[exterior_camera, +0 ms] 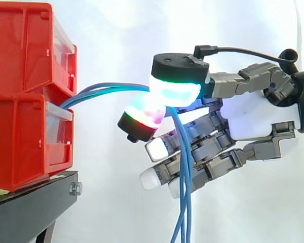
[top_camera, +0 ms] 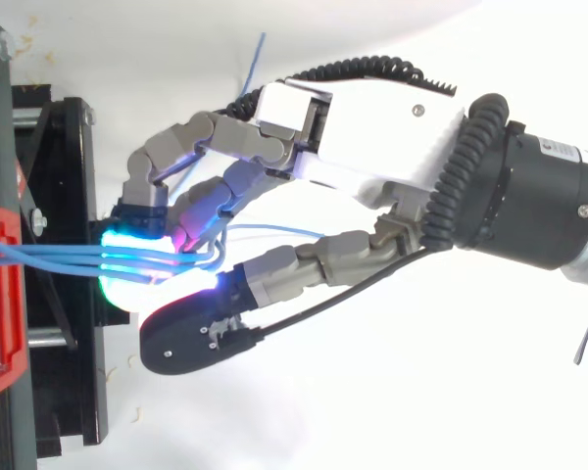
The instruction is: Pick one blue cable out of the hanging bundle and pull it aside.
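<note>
hand (exterior_camera: pixel 253 119) curled, thumb and finger pads (exterior_camera: pixel 175 91) clamped on blue cables (exterior_camera: pixel 111 89) just off the red bins' (exterior_camera: pixel 25 96) front edge; cables run level out from between the bins to the pinch, then hang straight down; open room away from the bins, black stand (exterior_camera: pixel 35 202) under them

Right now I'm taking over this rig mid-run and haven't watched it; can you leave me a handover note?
Hand: shut on the blue cables, pinched between two glowing pads.
Things: the cables leave the red bins on the black stand, run to the pads, then hang down past the fingers.
Done: bundle reached and gripped.
Left: several cables seem caught, not one; single one out and pull it aside.
</note>
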Controlling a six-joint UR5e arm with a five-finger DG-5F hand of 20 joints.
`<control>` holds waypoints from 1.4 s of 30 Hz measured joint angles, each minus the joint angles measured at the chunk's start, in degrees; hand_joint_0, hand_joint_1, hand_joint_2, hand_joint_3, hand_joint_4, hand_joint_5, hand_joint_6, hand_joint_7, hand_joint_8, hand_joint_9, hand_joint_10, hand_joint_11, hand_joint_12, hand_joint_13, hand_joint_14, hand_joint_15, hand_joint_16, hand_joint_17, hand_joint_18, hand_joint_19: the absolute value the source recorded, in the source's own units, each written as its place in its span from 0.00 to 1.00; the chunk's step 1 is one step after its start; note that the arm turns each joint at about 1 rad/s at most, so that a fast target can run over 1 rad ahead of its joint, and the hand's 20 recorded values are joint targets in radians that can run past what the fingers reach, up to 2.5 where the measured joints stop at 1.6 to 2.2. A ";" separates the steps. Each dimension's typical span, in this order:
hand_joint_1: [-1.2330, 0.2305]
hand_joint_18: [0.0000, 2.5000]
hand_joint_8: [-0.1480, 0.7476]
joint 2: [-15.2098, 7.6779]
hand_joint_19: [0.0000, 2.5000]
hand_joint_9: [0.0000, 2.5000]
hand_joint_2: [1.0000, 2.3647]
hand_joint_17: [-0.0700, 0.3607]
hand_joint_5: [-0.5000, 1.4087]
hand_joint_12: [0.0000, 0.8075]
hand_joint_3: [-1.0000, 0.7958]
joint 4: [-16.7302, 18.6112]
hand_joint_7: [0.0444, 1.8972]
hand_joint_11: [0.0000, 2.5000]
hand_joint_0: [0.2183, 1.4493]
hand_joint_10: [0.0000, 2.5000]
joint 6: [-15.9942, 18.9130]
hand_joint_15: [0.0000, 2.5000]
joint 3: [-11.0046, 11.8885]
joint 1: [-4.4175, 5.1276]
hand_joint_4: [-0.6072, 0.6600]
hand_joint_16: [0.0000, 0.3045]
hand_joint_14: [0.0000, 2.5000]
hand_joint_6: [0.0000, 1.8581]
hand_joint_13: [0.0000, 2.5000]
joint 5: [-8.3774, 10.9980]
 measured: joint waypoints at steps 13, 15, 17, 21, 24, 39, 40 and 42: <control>0.39 0.27 0.50 0.00 0.22 0.43 0.00 0.50 0.23 0.57 0.28 -0.08 0.50 0.16 0.16 0.01 0.02 0.16 0.02 -0.09 0.48 0.21 0.01 0.47 0.31 -0.09; 0.44 0.27 0.50 0.00 0.23 0.43 0.00 0.49 0.23 0.57 0.28 -0.11 0.50 0.16 0.18 0.01 0.04 0.16 0.02 -0.14 0.48 0.21 0.01 0.47 0.31 -0.11; 0.48 0.25 0.48 0.00 0.24 0.42 0.00 0.47 0.22 0.54 0.28 -0.14 0.50 0.16 0.23 0.01 0.08 0.17 0.03 -0.18 0.47 0.19 0.01 0.47 0.30 -0.19; 0.40 0.24 0.47 0.00 0.25 0.41 0.01 0.45 0.22 0.52 0.39 -0.17 0.53 0.17 0.29 0.01 0.15 0.17 0.07 -0.25 0.48 0.18 0.01 0.48 0.30 -0.46; 0.31 0.28 0.51 0.00 0.23 0.42 0.01 0.51 0.22 0.58 0.50 -0.21 0.51 0.18 0.29 0.01 0.17 0.16 0.16 -0.31 0.50 0.22 0.01 0.48 0.32 -0.59; 0.23 0.24 0.42 0.00 0.22 0.39 0.00 0.43 0.20 0.48 0.28 -1.20 0.53 0.19 0.44 0.01 0.30 0.17 0.44 -0.35 0.28 0.17 0.01 0.50 0.29 -0.80; 0.23 0.24 0.42 0.00 0.22 0.39 0.00 0.43 0.20 0.47 0.28 -1.24 0.52 0.19 0.44 0.01 0.31 0.17 0.43 -0.35 0.26 0.17 0.01 0.50 0.30 -0.80; 0.22 0.24 0.42 0.00 0.22 0.40 0.00 0.42 0.21 0.47 0.28 -1.29 0.53 0.19 0.45 0.01 0.34 0.16 0.43 -0.35 0.24 0.16 0.01 0.50 0.30 -0.78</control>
